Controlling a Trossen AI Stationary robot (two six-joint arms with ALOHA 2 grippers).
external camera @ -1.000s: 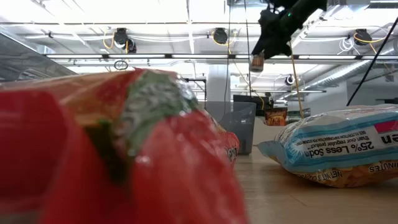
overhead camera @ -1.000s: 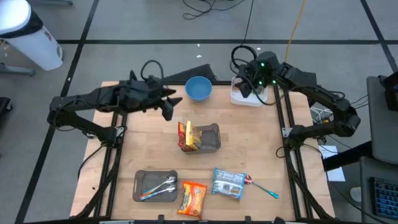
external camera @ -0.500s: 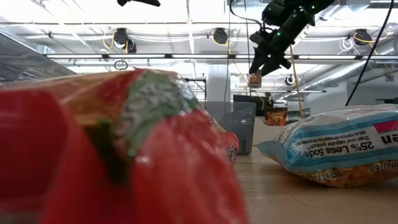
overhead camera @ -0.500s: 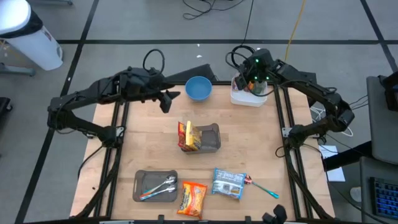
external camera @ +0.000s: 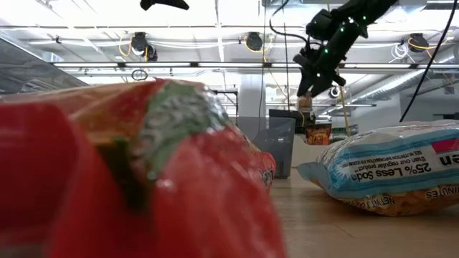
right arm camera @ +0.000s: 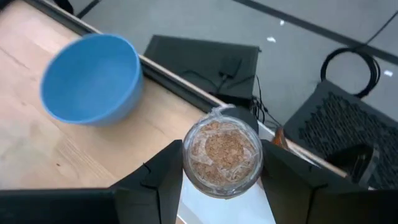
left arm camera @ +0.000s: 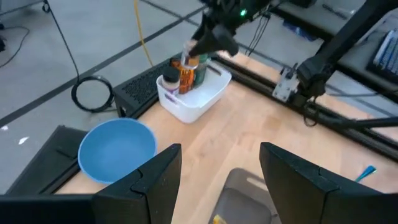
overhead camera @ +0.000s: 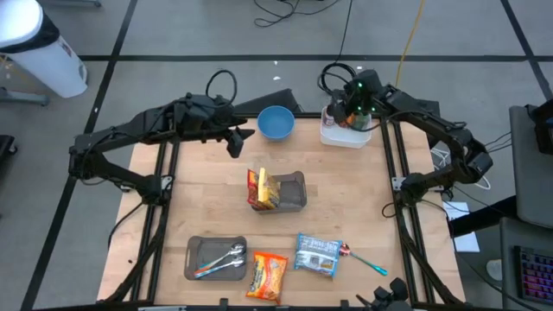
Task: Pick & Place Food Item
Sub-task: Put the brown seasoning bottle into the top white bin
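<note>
Jar (right arm camera: 223,154) clenched in right gripper (right arm camera: 221,163) fingers above white bin (overhead camera: 345,134); left gripper (left arm camera: 219,168) fingers released, near blue bowl (overhead camera: 276,122).

place: robotics lab | evidence: grey tiled floor (overhead camera: 173,34) with loose black cables (overhead camera: 285,10) | wooden desk (overhead camera: 207,199) on black metal frame | exposed ceiling ducts (external camera: 193,43)

The blue-and-white bag (external camera: 391,170) reads "25% Less Sodium"

A clear jar (right arm camera: 222,154) of brown granules hangs upright above the white bin (overhead camera: 344,134) at the table's far right.
</note>
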